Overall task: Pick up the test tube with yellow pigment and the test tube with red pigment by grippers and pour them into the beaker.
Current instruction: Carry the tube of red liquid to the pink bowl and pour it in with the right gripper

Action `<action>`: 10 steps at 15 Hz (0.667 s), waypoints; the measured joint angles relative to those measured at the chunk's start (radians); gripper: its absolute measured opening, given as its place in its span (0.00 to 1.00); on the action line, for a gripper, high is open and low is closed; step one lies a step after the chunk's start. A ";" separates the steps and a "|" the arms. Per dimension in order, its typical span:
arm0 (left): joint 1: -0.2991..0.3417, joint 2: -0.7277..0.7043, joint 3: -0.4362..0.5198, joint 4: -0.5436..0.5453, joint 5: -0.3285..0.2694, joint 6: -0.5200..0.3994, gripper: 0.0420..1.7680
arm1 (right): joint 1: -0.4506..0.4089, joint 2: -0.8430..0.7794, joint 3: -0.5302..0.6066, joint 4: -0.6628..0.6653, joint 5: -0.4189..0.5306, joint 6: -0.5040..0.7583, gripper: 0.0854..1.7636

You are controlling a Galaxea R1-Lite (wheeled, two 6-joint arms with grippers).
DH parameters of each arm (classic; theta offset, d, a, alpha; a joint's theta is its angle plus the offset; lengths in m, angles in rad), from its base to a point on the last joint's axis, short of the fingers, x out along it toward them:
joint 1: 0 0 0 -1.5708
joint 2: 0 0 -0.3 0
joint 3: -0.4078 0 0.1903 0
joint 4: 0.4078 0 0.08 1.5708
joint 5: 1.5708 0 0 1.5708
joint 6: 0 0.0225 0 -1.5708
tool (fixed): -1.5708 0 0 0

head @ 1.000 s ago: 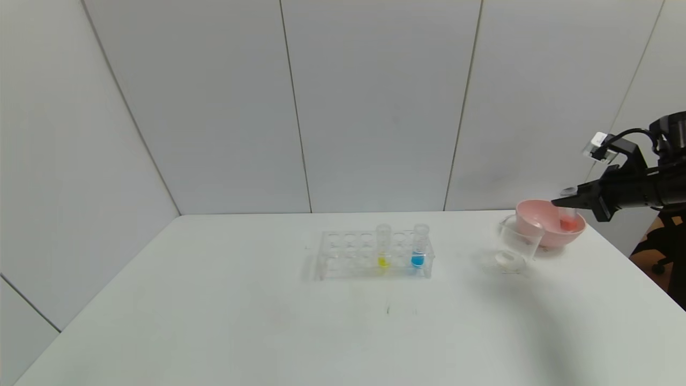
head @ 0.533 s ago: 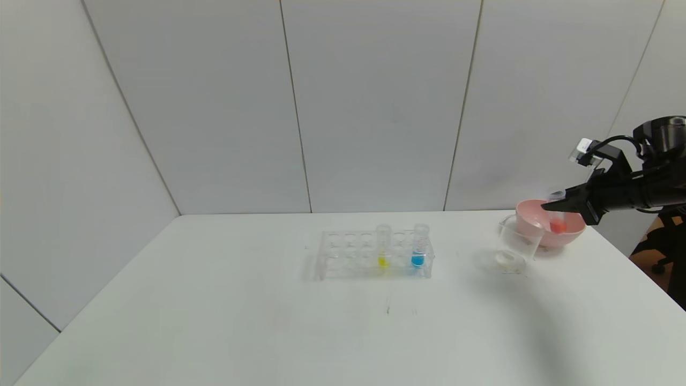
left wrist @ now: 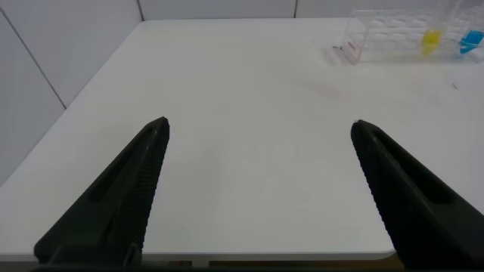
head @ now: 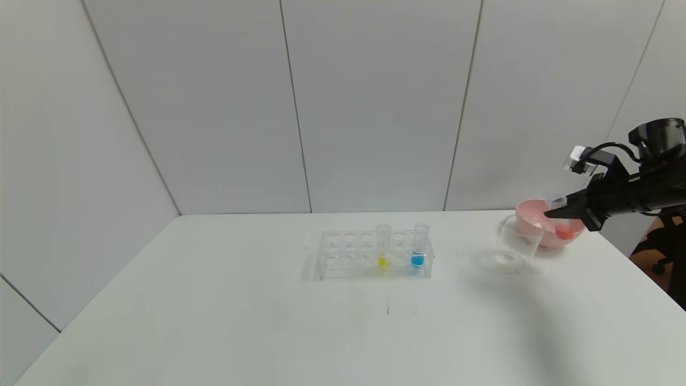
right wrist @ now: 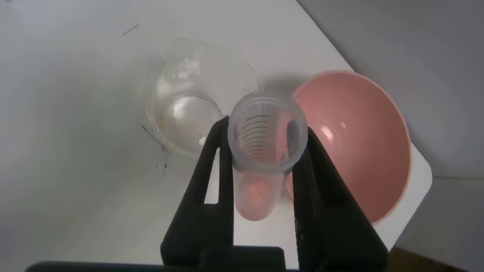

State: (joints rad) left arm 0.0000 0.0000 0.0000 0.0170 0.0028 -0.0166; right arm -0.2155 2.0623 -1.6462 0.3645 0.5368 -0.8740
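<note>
**Red tube held at far right, tilted beside the beaker**

Right gripper (head: 557, 213) clamped narrow on the test tube with red pigment (head: 559, 217), fingers (right wrist: 215, 162) pressed to both sides of the tube just under its rim. Held at the far right of the table (head: 268, 321), in front of the pink bowl (head: 536, 212) and just right of the beaker (head: 517, 241), above table level. Left gripper (left wrist: 257, 189) spread wide, holding nothing, parked well above the near left of the table, well apart from the rack (head: 375, 254).

Risks from here, as judgement:
- Spilling into the pink bowl instead of the beaker, since bowl and beaker sit touching or nearly so and the tube hangs closer to the bowl
- Knocking the light beaker with the tube tip or fingers on the way across
- Tube slipping in the pinch, smooth plastic held only near the rim
- Tipping too early, with red liquid landing on the table between the two vessels

Orientation of the red tube: long axis leaning, not upright; open mouth up and toward the left, tapered tip with the red liquid down and toward the right. Liquid pooled at the tip, nothing near the mouth.

Test tube with yellow pigment (head: 382, 244) upright in the rack at table centre, mouth up, long axis vertical, beside the blue tube (head: 419, 244), untouched
</note>
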 joint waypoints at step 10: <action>0.000 0.000 0.000 0.000 0.000 0.000 0.97 | 0.075 -0.006 -0.178 0.262 -0.239 -0.082 0.25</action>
State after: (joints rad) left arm 0.0000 0.0000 0.0000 0.0170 0.0028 -0.0166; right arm -0.1404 2.0562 -1.8243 0.6266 0.2974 -0.9564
